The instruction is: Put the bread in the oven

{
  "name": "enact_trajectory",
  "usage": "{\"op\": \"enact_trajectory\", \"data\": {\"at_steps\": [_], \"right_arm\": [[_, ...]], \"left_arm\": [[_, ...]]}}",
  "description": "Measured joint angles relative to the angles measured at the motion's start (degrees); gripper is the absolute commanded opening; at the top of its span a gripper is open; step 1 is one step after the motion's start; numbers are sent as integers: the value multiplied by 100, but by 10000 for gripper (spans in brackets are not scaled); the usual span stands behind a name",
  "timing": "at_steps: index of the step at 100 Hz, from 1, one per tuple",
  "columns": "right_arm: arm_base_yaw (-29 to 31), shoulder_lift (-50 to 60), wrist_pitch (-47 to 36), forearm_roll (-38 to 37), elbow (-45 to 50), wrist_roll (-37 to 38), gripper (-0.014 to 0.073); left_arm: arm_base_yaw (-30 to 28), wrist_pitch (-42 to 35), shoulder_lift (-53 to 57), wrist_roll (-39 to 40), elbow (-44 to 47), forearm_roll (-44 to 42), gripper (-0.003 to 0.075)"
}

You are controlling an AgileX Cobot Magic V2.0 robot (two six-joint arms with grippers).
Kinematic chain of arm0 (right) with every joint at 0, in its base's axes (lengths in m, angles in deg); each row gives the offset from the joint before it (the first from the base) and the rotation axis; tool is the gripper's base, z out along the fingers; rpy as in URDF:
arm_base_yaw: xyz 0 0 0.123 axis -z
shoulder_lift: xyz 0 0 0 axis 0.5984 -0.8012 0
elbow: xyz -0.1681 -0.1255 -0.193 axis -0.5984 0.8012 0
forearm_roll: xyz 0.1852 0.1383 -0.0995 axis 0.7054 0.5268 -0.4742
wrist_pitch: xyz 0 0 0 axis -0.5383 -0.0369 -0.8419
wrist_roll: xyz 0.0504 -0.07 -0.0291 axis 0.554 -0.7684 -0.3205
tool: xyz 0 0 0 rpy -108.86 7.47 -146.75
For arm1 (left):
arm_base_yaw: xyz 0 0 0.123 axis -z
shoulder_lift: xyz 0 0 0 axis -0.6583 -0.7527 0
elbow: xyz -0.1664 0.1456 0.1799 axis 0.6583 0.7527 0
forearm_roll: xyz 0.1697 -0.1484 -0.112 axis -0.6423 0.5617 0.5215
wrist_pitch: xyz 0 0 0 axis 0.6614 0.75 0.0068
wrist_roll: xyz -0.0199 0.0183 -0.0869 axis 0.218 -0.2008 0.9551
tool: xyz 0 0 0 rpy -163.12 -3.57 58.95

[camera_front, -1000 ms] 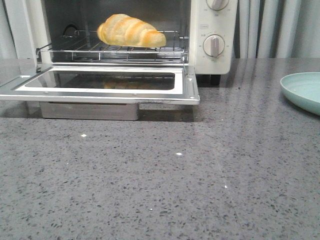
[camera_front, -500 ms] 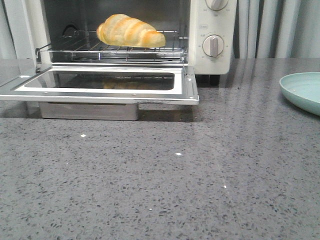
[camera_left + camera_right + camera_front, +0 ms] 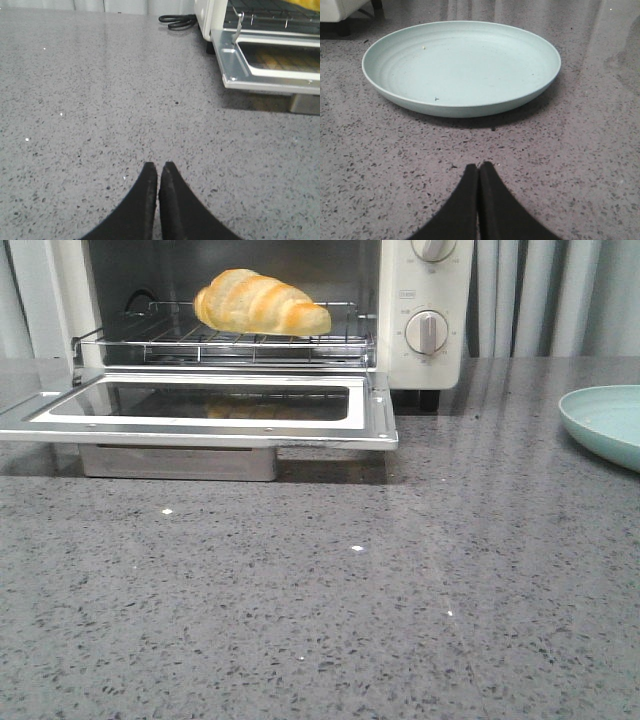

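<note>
The bread, a golden croissant-shaped roll, lies on the wire rack inside the cream-white oven. The glass door hangs down flat and open. Neither arm shows in the front view. My left gripper is shut and empty over bare counter, with the oven ahead and to one side, a yellow sliver of the bread at the frame edge. My right gripper is shut and empty just short of a pale green plate.
The pale green plate sits on the grey speckled counter at the right edge. A black cord lies beside the oven. Curtains hang behind.
</note>
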Motion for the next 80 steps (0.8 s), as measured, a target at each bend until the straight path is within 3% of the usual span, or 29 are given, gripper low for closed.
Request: {"op": "enact_trajectory", "data": {"at_steps": [80], "right_arm": [[0, 0, 0, 0, 0, 0, -74]], "left_arm": [[0, 92, 0, -317, 0, 0, -21]]}}
